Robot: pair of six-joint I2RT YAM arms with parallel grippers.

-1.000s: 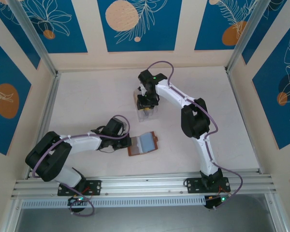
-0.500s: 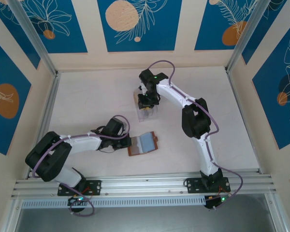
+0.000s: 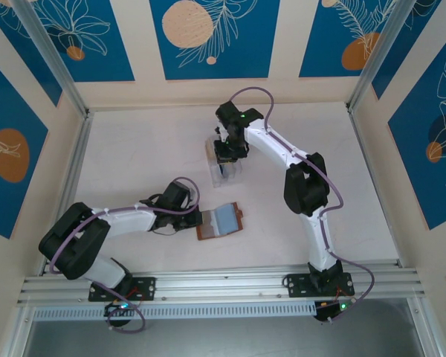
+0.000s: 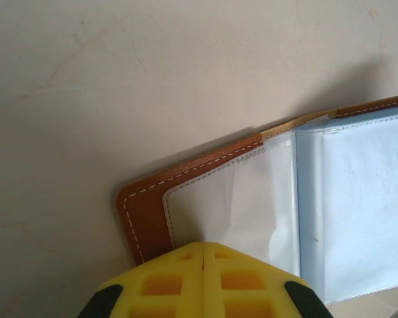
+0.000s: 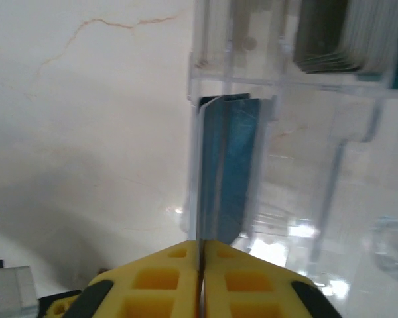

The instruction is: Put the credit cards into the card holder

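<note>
The card holder (image 3: 223, 221) lies open on the table, brown leather (image 4: 146, 212) outside and pale blue-grey pockets inside. My left gripper (image 3: 198, 219) is shut, and its yellow fingertips (image 4: 203, 246) rest on the holder's left leaf, with nothing seen between them. Farther back, my right gripper (image 3: 224, 154) points down into a clear plastic rack (image 3: 227, 172). In the right wrist view it (image 5: 202, 244) is shut on the edge of a blue credit card (image 5: 229, 165) standing upright in a rack slot. More credit cards (image 5: 345, 33) stand packed in another slot.
The clear rack (image 5: 318, 112) has thin upright dividers around the gripped card. Pale tabletop (image 3: 134, 156) spreads to the left of the rack and behind the holder. Metal rails (image 3: 74, 163) and patterned walls border the table.
The right gripper has closed on the blue card in the rack, and its arm has shifted slightly. The left arm and the card holder have not moved.
</note>
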